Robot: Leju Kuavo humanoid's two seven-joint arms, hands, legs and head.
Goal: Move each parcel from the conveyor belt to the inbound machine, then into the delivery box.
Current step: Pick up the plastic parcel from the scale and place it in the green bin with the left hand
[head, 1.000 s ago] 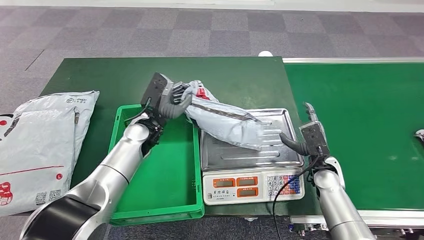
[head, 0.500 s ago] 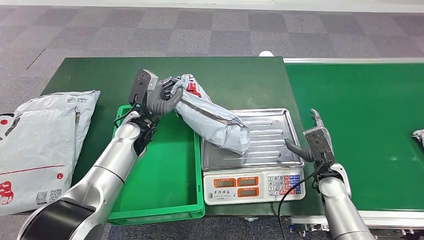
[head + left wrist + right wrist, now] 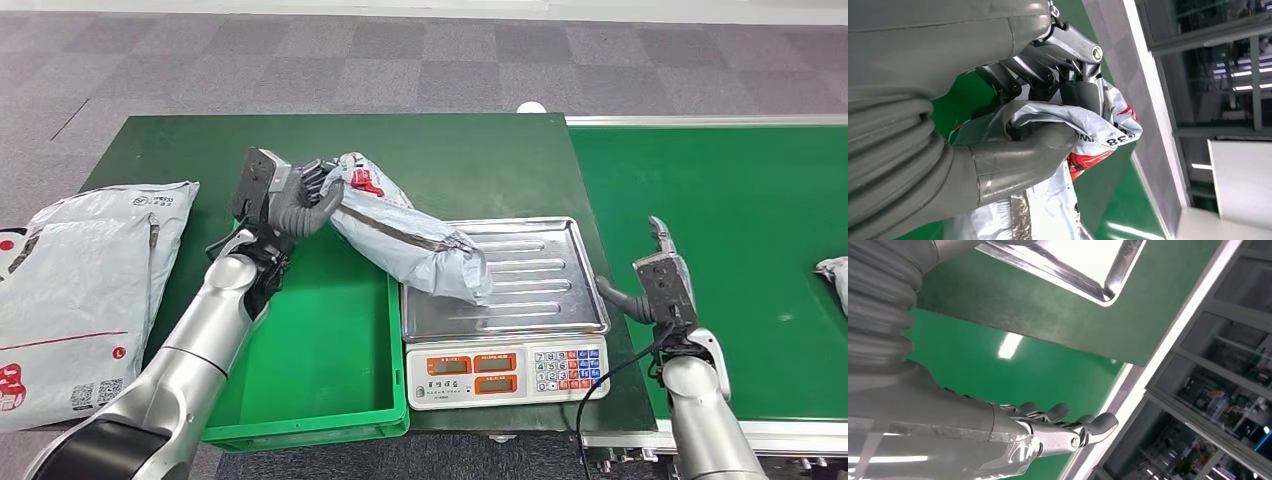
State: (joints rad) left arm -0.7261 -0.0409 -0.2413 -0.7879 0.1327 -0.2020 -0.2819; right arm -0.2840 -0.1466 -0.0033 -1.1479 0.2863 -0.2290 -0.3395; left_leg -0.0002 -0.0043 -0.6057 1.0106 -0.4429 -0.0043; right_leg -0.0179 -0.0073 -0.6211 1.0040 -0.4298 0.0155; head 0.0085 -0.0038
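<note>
- Left hand (image 3: 300, 195): clamped on grey parcel (image 3: 410, 240), lifted end; far end on scale (image 3: 540, 300) tray.
- Right hand (image 3: 655, 280): fingers spread, empty, beside scale.
- Green bin (image 3: 320, 380): under parcel's lifted end.

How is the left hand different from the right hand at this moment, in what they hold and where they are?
The left hand grips one end of a grey parcel; the right hand holds nothing, fingers apart. The left hand is above the far edge of the green box, the parcel's other end lying on the scale's tray; the right hand is beside the scale, at the conveyor belt's edge. Both are grey, on silver arms.
</note>
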